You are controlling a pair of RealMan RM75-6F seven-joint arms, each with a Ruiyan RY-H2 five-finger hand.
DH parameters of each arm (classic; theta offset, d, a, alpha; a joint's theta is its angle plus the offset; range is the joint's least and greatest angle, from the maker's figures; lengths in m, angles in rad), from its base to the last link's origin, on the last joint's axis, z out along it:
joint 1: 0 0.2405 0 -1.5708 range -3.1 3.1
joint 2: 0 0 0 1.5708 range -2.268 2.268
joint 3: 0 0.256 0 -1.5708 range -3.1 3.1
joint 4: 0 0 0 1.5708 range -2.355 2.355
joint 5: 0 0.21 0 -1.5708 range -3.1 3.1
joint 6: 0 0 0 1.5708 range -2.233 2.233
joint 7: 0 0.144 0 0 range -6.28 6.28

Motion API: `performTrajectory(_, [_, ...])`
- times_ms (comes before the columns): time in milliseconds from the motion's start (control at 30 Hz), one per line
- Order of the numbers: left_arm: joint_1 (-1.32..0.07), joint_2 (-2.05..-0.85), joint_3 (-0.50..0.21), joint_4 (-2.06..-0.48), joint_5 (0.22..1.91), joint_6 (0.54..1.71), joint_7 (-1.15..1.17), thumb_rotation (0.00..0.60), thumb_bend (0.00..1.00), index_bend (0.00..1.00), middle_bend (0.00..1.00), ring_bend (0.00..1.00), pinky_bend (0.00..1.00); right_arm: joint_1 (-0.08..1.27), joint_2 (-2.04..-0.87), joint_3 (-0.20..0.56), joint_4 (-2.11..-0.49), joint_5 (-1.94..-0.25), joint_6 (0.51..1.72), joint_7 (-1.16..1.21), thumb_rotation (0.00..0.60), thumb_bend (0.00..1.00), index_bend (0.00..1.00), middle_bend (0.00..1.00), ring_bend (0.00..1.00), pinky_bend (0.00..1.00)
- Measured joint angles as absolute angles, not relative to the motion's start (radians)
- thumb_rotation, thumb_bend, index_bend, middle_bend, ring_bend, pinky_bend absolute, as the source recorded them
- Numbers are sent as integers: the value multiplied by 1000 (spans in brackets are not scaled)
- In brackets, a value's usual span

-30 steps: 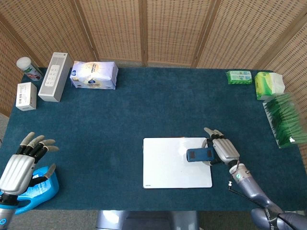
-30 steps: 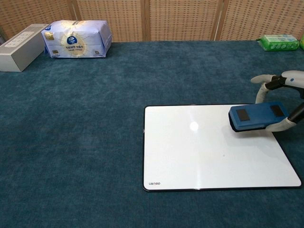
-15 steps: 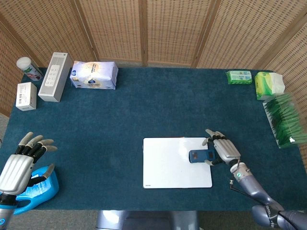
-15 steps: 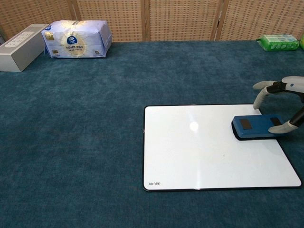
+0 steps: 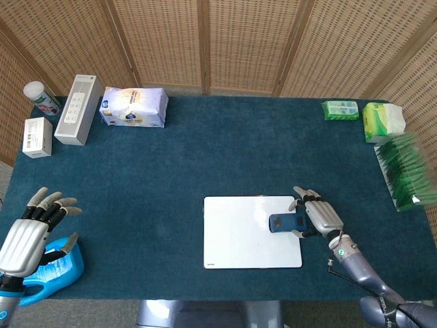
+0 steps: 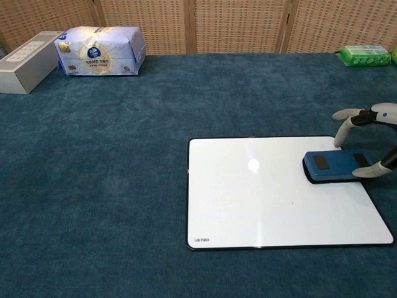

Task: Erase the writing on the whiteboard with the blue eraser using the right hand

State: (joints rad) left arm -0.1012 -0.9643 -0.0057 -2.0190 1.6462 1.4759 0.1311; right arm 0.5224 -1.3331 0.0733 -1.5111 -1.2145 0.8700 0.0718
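- Two hands in view, one flat white rectangular whiteboard (image 6: 273,198) lying near the front edge of the dark blue carpeted table (image 5: 205,157), right of centre.
- Blue rectangular eraser (image 6: 338,166) lies flat on the whiteboard, at its right edge, toward the far right corner.
- Right hand (image 5: 319,215) sits at the whiteboard's right edge, just beside the eraser. Fingers spread; in the chest view one fingertip (image 6: 375,171) touches the eraser's near right corner, another curves over the far side without clear contact. Not a firm grip.
- Whiteboard surface looks clean apart from a glare spot and a tiny speck.
- Left hand (image 5: 27,232) hovers at the front left corner of the table, fingers spread, holding nothing, over a blue plastic bottle (image 5: 58,270).
- Far left corner: white tissue pack (image 5: 134,107), grey rectangular box (image 5: 79,109), small white carton (image 5: 37,137), white canister (image 5: 41,98).
- Far right corner: two green packs (image 5: 340,110), (image 5: 382,121); a row of green sachets (image 5: 406,171) along the right edge.
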Motion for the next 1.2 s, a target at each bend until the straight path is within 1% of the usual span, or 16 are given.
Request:
performTrajectory(133, [-105, -966, -6, -2018, 1648, 1473, 130, 600, 427, 340, 277, 166, 0, 511, -1331, 69, -1527, -1211, 888, 52, 600, 214, 329, 0, 0, 0])
performTrajectory(433, [-105, -964, -5, -2017, 1651, 1478, 126, 600, 428, 340, 277, 166, 0, 505, -1345, 70, -1508, -1197, 885, 53, 600, 216, 331, 0, 0, 0])
performTrajectory(733, [-98, -959, -1, -2015, 1657, 1490, 122, 600, 427, 340, 277, 166, 0, 500, -1364, 72, -1476, -1198, 879, 70, 600, 217, 363, 0, 0, 0])
performTrajectory(833, [-97, -959, 0, -2014, 1657, 1492, 121, 600, 428, 340, 277, 166, 0, 498, -1367, 73, -1472, -1204, 880, 79, 600, 216, 402, 0, 0, 0])
performTrajectory(1000, [-96, -960, 0, -2012, 1657, 1494, 120, 600, 428, 340, 277, 166, 0, 496, -1371, 77, -1466, -1215, 886, 93, 600, 202, 553, 17, 0, 0])
performTrajectory(1100, [-95, -962, 0, -2010, 1654, 1494, 120, 600, 428, 340, 277, 166, 0, 497, -1372, 85, -1465, -1221, 889, 103, 600, 196, 624, 43, 0, 0])
performTrajectory(1200, [-96, -962, -1, -2008, 1650, 1494, 120, 600, 427, 340, 277, 166, 0, 497, -1369, 92, -1474, -1225, 894, 119, 600, 196, 669, 60, 0, 0])
